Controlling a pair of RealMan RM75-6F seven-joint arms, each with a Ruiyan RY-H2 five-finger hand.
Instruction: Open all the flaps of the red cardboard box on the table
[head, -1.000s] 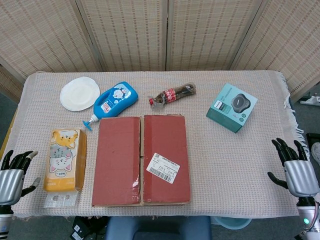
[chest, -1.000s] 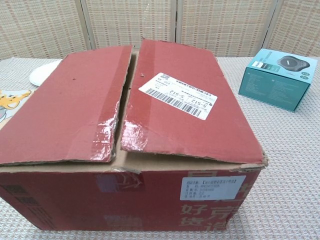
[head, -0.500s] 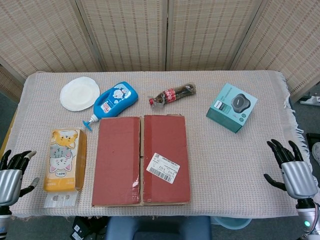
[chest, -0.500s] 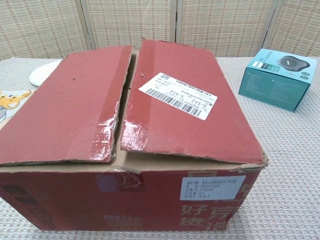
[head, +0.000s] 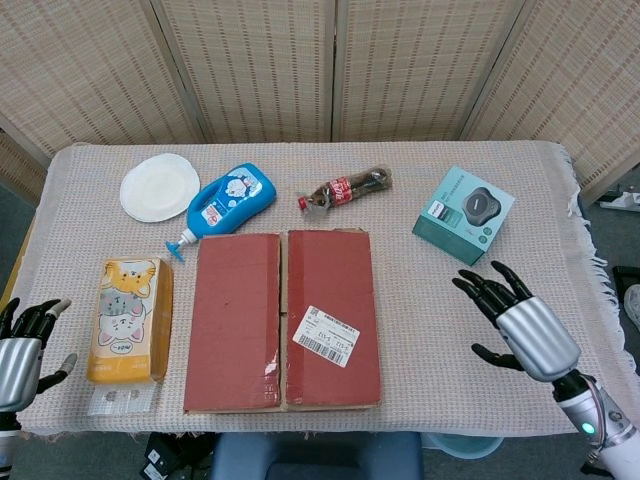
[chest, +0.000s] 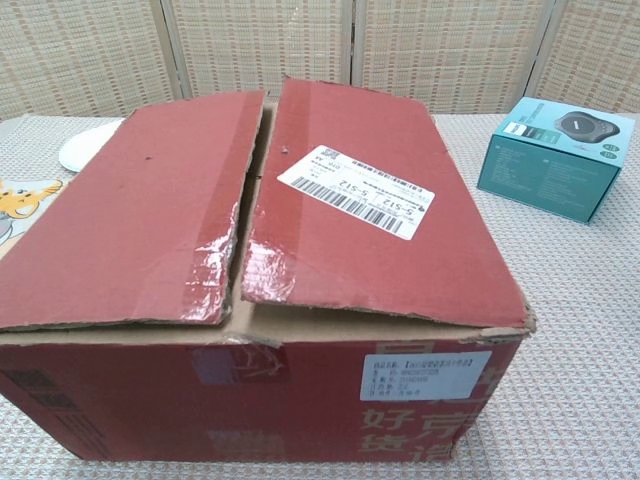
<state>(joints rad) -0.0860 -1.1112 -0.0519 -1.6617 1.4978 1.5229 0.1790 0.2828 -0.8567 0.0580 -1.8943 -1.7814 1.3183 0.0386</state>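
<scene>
Box: the red cardboard box (head: 283, 320) sits in the lower middle of the head view, at the near table edge, both top flaps down.
Flaps: the left flap (chest: 140, 210) and right flap (chest: 370, 200) meet along a centre seam that gapes slightly; torn glossy tape shows at its near end.
Handling: likely light, stiff board that hinges along its outer edges; the flap faces look smooth, the taped patches slippery.
Where to take hold: judged best at the free inner edge along the seam, where fingertips can slip under and lift outward.
Right hand: the right hand (head: 525, 330) is in the lower right of the head view, fingers spread, holding nothing; it is apart from the box, to its right, pointing toward it.
Left hand: the left hand (head: 25, 345) is at the lower left edge, holding nothing, fingers loosely apart, beyond the yellow tissue pack (head: 128, 320) from the box.
Progress: no flap raised yet.
</scene>
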